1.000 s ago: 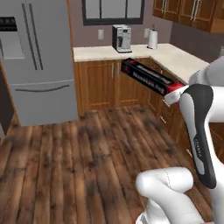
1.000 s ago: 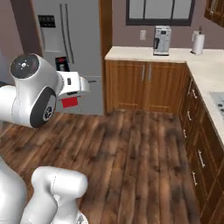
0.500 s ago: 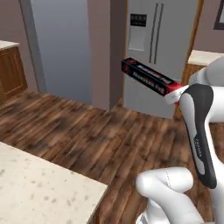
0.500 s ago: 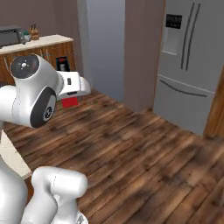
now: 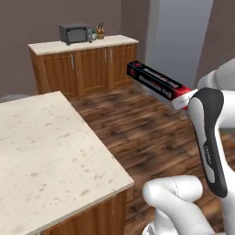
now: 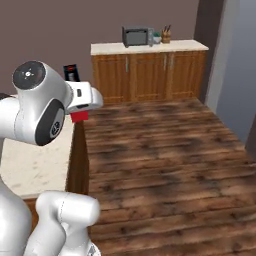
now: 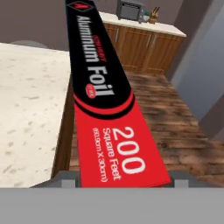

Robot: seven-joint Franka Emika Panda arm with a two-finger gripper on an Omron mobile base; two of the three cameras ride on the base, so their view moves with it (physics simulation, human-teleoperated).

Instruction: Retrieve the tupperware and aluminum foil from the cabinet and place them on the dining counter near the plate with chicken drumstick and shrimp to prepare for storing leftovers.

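The arm is raised at chest height, its gripper [image 7: 118,186] clenched on the red end of the foil box [image 5: 158,84], which juts level over the wood floor [image 6: 165,150] just beside the bare worktop [image 5: 46,151]. A microwave [image 5: 73,33] sits on the far cabinets [image 5: 87,64].

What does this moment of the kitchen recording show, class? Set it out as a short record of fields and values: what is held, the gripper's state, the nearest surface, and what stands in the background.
held item: aluminum foil, a long black box with a red end, carried in the air
gripper: gripper shut on the red end of the box
nearest surface: dining counter, speckled beige, beside and below the box
background: microwave on a far wooden cabinet run
floor: dark wood planks
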